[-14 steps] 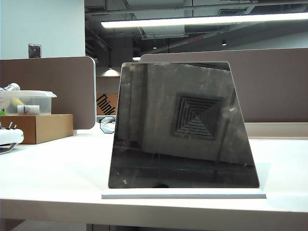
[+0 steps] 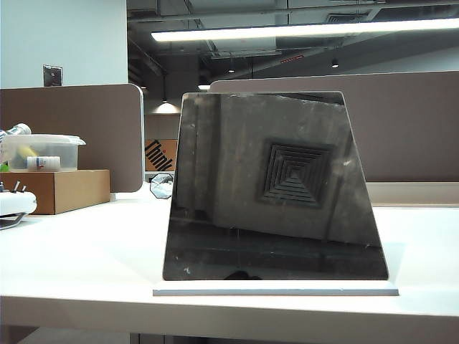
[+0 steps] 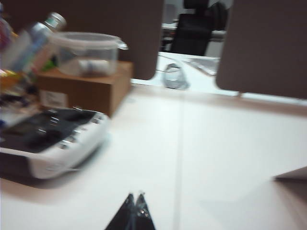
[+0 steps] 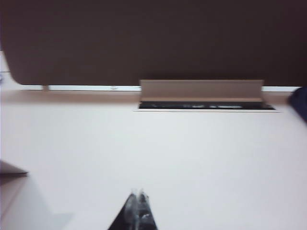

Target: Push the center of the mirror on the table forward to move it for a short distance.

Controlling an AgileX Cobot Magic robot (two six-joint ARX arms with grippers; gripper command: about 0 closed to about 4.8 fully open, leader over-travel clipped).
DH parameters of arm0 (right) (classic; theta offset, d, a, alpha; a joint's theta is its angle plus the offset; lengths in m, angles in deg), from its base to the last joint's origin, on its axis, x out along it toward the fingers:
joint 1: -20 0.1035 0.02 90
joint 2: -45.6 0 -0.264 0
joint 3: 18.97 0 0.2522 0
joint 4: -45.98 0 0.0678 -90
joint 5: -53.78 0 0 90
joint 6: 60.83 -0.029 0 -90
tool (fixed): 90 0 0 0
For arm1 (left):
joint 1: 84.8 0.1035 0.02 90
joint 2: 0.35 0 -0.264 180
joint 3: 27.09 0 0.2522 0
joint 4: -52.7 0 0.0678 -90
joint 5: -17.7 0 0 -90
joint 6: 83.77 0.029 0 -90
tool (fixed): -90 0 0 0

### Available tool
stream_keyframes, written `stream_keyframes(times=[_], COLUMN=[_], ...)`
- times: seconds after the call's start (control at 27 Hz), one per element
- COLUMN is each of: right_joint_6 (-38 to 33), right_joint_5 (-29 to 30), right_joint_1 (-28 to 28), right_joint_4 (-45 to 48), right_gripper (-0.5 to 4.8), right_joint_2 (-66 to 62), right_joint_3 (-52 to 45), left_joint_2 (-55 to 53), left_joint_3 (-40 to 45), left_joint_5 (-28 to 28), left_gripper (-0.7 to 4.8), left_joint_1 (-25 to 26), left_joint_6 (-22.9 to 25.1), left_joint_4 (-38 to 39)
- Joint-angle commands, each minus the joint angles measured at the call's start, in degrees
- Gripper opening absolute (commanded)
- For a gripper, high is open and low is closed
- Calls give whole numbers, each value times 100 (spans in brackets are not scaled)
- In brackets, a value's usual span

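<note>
So the table is a wide white desk with a thick front edge, and it fills most of both wrist views. The mirror stands on it near the front edge: a big dark panel leaning back, trapezoid shape with rounded top corners, on a thin flat white base. It reflects a square ceiling vent.

Neither arm is visible in the exterior view, so the pose is hard to read beyond what the wrist cameras give. Both hang low over the bare tabletop, looking across it toward the brown partitions.

Left gripper: the two dark tips are pressed together, holding nothing. Off to its right, near the frame edge, a pale corner shows, which looks like the mirror's base, though it's blurry. To its left sits a white controller, well apart, and beyond that a cardboard box with a clear plastic tub on top.

Right gripper: tips pinched together too, nothing between them. Another pale corner lies off to its left, apart from the tips.
</note>
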Motion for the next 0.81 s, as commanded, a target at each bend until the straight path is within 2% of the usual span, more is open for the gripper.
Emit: stream_keyframes(times=[0.04, 0.07, 0.15, 0.22, 0.3, 0.33, 0.37, 0.44, 0.55, 0.67, 0.81], right_joint_6=[0, 2, 0, 0, 0, 0, 0, 0, 0, 0, 0], right_joint_5=[-98, -98, -96, -94, -92, -92, -92, -90, -92, -74, -74], right_joint_1=[697, 1152, 1718, 2282, 2758, 2931, 3145, 3458, 3696, 3746, 3746], right_joint_4=[98, 96, 101, 98, 98, 98, 98, 98, 85, 39, 9], right_gripper=[-5, -5, -5, -5, -5, -5, -5, -5, -5, -5, -5], right_joint_2=[-105, -160, -214, -286, -400, -461, -542, -713, -863, -857, -852], right_joint_3=[-24, -24, -24, -24, -24, -24, -24, -24, -24, -24, -24], left_joint_2=[-4, -4, -4, -4, -4, -4, -4, -4, -103, -479, -1322], left_joint_3=[2, 2, 0, -2, -33, -76, -210, -592, -1281, -1709, -2151], left_joint_5=[800, 1307, 2085, 3106, 3864, 4052, 4197, 4304, 3980, 3989, 3901], left_gripper=[-4, -4, -4, -4, -5, -5, -5, -5, -5, -5, -5], left_joint_1=[-4, -4, -4, -7, -35, -74, -153, -426, -894, -1272, -1923], left_joint_6=[-1045, -1506, -1853, -2090, -2551, -2813, -3097, -3274, -3250, -3248, -2833], left_joint_4=[-81, -98, -175, -409, -708, -776, -765, -730, -278, -195, -197])
